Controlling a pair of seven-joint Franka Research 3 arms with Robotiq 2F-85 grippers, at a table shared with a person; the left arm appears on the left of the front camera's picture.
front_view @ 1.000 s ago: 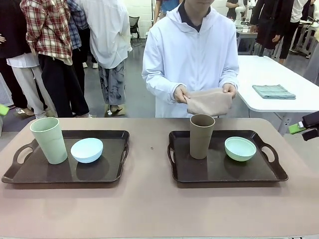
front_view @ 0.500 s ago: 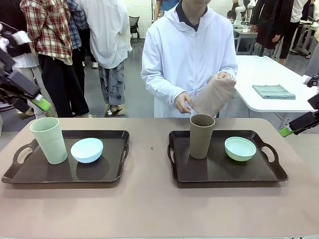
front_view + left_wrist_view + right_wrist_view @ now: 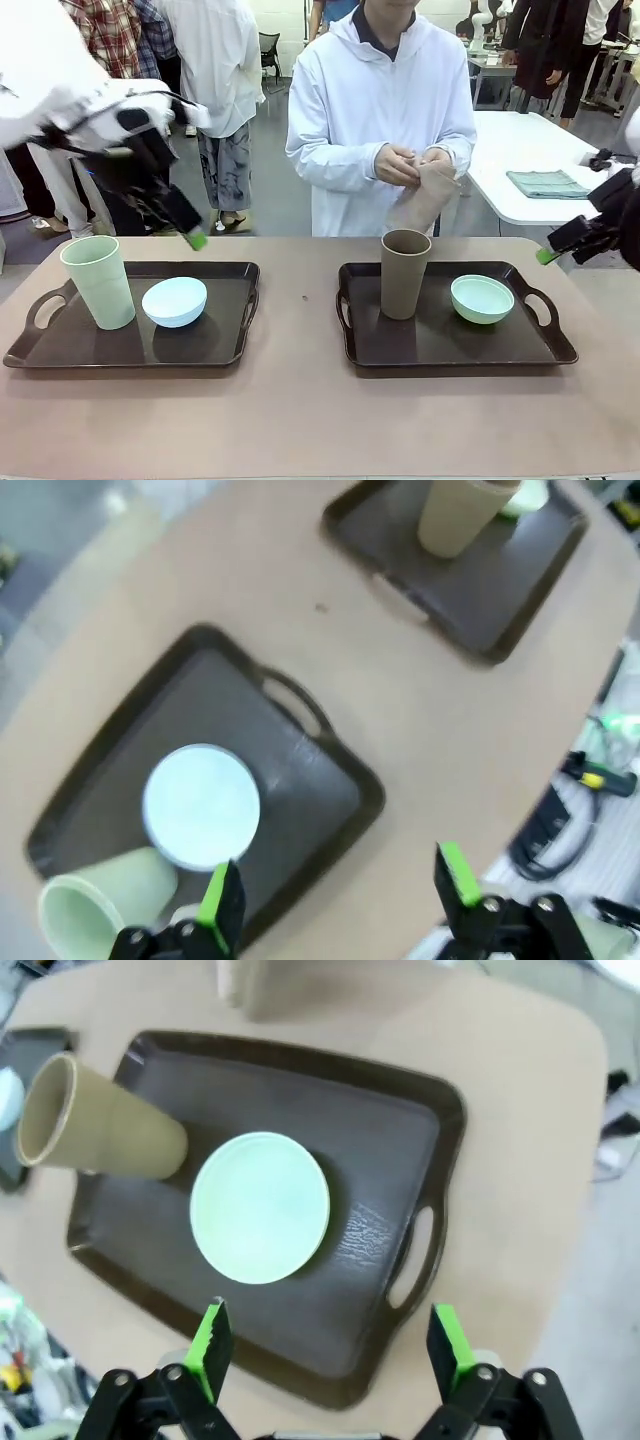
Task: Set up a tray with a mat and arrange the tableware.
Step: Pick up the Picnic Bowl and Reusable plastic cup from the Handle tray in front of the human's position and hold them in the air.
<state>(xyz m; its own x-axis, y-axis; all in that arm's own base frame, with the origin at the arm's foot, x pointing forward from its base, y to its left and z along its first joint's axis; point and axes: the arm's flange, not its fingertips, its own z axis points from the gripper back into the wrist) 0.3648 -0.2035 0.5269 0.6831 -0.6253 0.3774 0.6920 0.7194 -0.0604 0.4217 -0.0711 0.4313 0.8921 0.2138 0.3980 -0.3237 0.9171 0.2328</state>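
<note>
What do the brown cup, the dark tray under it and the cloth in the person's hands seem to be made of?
Brown cup: probably matte plastic, with an even colour, a thin rim and no shine.
Tray: likely hard plastic, dark brown, with a slightly textured sheen and moulded handle cut-outs.
Cloth: soft beige fabric, which bends and hangs limp from the hands.

Middle gap: bare surface (image 3: 298,300) between the left tray (image 3: 215,340) and the right tray (image 3: 440,345); nothing stands there.
Near strip: surface bare along the whole front edge.
Left tray: pale green tumbler (image 3: 98,281) upright at its left end, light blue bowl (image 3: 174,301) just beside it; right end free.
Right tray: brown tumbler (image 3: 404,273) upright at its left end, mint green bowl (image 3: 482,298) apart to the right; front strip free.
Far edge: person's hands (image 3: 405,165) hold a cloth (image 3: 425,200) behind the brown tumbler, blocking that side.
</note>
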